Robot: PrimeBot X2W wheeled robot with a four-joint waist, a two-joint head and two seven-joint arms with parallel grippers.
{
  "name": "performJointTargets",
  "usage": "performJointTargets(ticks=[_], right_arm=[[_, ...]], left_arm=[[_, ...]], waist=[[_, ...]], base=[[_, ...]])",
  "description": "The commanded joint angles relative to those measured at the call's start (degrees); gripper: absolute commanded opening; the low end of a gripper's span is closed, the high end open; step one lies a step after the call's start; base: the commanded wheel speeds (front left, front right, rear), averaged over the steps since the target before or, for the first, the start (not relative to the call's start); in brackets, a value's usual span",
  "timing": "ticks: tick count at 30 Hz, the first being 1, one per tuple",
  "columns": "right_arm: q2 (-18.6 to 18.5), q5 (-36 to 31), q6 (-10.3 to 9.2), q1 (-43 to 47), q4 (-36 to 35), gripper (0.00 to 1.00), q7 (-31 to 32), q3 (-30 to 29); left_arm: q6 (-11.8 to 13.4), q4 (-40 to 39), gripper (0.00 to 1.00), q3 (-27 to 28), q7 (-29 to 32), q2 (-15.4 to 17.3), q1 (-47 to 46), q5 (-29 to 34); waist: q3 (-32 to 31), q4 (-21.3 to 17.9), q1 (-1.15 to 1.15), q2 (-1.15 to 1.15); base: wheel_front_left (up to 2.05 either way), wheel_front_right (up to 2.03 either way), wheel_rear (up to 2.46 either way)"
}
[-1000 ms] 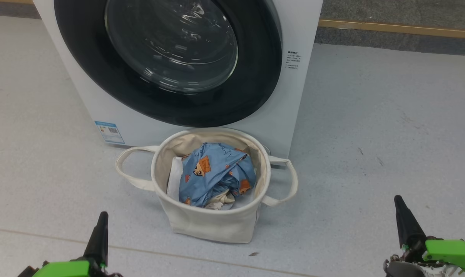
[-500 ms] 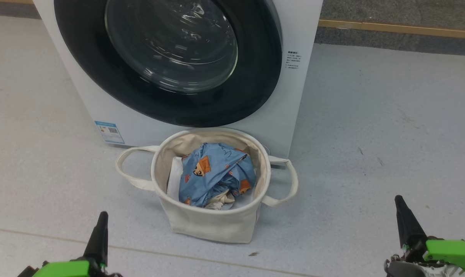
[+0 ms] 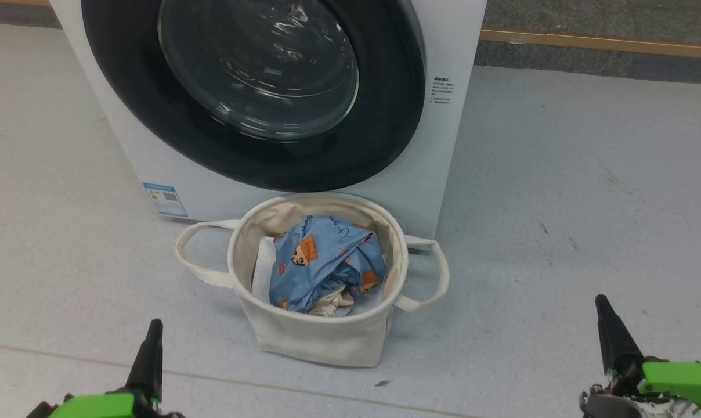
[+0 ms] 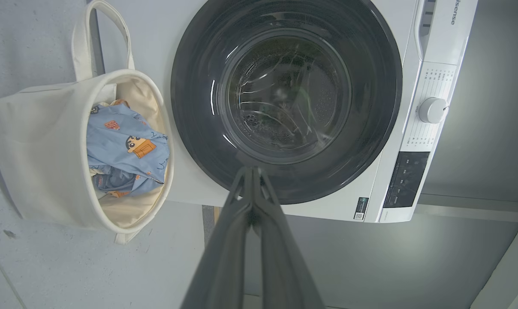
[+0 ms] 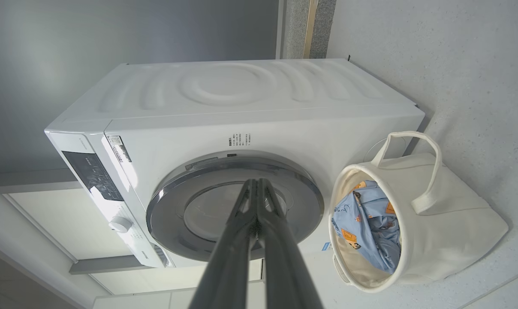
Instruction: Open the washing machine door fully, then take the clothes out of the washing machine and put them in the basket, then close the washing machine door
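Head view: the washing machine door (image 3: 252, 87) sits closed and the clothes (image 3: 327, 261) lie in the basket (image 3: 321, 342) in front of it; the job looks done, so just confirm the latch. Left wrist view: the left gripper (image 4: 251, 169), pinched together and empty, points at the door, well apart. Right wrist view: the right gripper (image 5: 255, 182) likewise, with the basket off to one side.

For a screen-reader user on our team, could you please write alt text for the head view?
A cream canvas basket holding light blue cartoon-print clothes stands before a white washing machine whose black glass-windowed door is shut. The left gripper and right gripper rest shut at the bottom corners.
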Motion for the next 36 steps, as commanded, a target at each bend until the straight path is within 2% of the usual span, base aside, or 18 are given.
performJointTargets(ticks=[1,36], right_arm=[[-0.3,-0.2,0.01,-2.8,-1.8,0.00,0.3,0.9],[-0.1,-0.4,0.01,-2.9,-1.7,0.00,0.5,0.7]], left_arm=[[-0.4,-1.5,0.00,1.9,0.4,0.8,-2.5,0.1],[-0.4,-1.5,0.00,2.0,0.5,0.8,-2.5,0.2]], waist=[[0.0,0.0,0.00,0.00],[0.0,0.0,0.00,0.00]], base=[[0.00,0.00,0.00],[0.00,0.00,0.00]])
